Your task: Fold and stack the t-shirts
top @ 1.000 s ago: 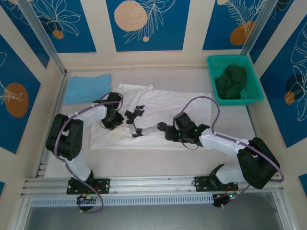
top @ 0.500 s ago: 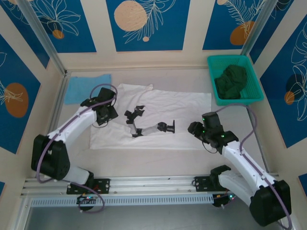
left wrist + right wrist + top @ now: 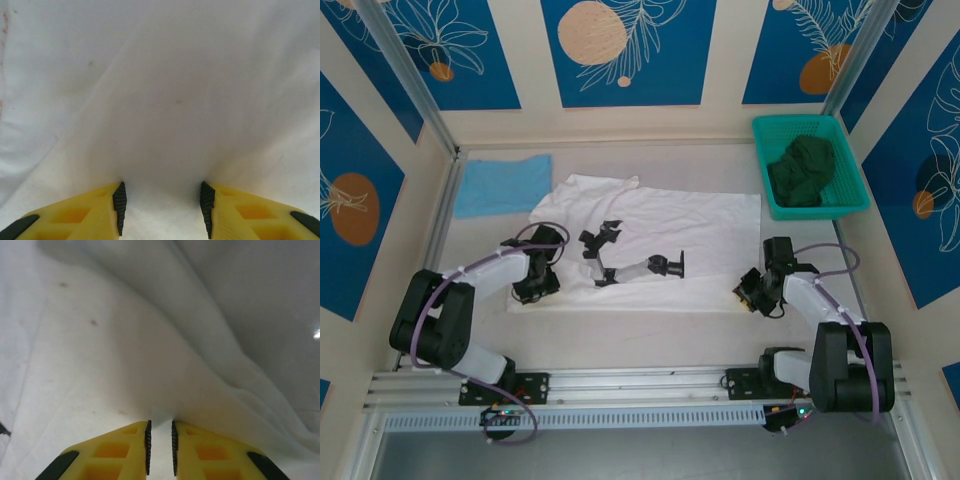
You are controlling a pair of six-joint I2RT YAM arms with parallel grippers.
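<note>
Right gripper [image 3: 748, 293] now at crosswise t-shirt's [image 3: 665, 222] corner

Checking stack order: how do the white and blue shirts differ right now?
The white t-shirt is larger, spread open in the middle, with black prints; the blue t-shirt is smaller, plain, folded into a rectangle at the far-left corner. Both lie flat on the table.

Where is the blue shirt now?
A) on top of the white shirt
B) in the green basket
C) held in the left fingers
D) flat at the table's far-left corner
D: the blue shirt lies flat in the far-left corner, left of the white shirt.
</note>
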